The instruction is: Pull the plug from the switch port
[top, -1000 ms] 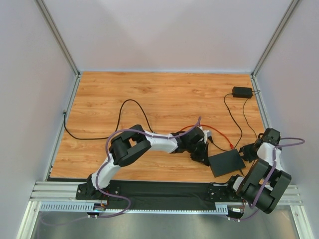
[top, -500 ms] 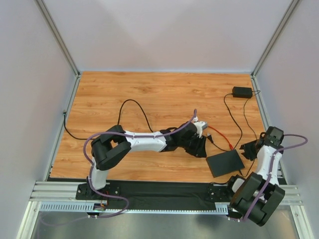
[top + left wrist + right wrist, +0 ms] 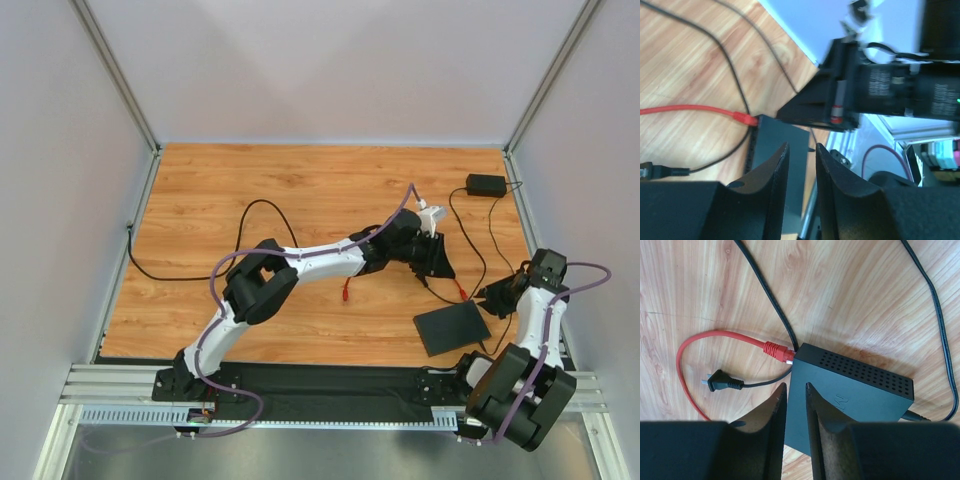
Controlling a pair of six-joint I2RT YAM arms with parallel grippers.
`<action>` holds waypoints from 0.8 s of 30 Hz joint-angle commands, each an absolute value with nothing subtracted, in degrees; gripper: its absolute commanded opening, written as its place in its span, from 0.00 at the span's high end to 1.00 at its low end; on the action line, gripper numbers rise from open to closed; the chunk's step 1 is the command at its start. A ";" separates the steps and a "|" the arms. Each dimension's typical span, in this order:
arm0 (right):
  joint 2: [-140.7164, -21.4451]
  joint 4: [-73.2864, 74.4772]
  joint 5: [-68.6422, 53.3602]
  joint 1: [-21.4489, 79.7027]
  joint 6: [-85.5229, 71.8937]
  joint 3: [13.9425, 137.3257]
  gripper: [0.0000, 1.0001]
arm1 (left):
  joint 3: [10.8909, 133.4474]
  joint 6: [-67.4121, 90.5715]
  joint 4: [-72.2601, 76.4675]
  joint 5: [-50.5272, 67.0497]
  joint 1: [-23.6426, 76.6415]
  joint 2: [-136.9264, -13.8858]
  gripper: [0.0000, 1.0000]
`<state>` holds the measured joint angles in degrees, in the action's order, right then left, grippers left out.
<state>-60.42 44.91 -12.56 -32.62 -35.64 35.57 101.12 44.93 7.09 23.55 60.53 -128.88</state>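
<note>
The thin black switch box [image 3: 452, 328] lies flat at the front right. A red cable [image 3: 440, 275] ends in a red plug [image 3: 777, 351] seated in the box's edge [image 3: 802, 352]; the plug also shows in the left wrist view [image 3: 746, 119]. My left gripper [image 3: 436, 264] hovers behind and left of the box, its jaws a narrow slit with nothing between them [image 3: 801, 150]. My right gripper [image 3: 495, 298] is at the box's right corner, above the box [image 3: 855, 390], jaws nearly together and empty [image 3: 795, 387].
A small black adapter brick [image 3: 486, 185] sits at the back right, with thin black cables [image 3: 470, 240] running toward the box. A black mains plug [image 3: 720, 381] lies loose by the red plug. A long black cable [image 3: 250, 215] loops across the left. The red cable's free end [image 3: 345, 295] lies mid-table.
My left arm swung from the box's left side toward the back right and lifted, uncovering the red cable's free end. My right gripper shifted only slightly. The box stayed put.
</note>
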 commanded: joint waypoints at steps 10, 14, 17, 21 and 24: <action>-62.05 46.58 -5.98 -31.12 -34.89 39.37 0.77 | 97.99 67.84 24.08 20.21 59.85 -138.60 0.60; -62.76 47.54 -5.19 -30.15 -33.58 41.65 0.76 | 99.94 70.30 26.18 23.46 59.77 -141.06 0.62; -60.39 48.60 -2.03 -29.10 -33.31 43.15 0.76 | 100.36 72.76 29.26 24.69 60.29 -142.55 0.62; -58.45 48.95 -0.26 -28.39 -33.31 43.42 0.75 | 101.51 71.90 27.96 24.17 60.82 -143.26 0.61; -58.71 50.00 -0.09 -27.86 -33.22 44.64 0.75 | 100.29 69.79 26.81 21.99 61.96 -142.82 0.59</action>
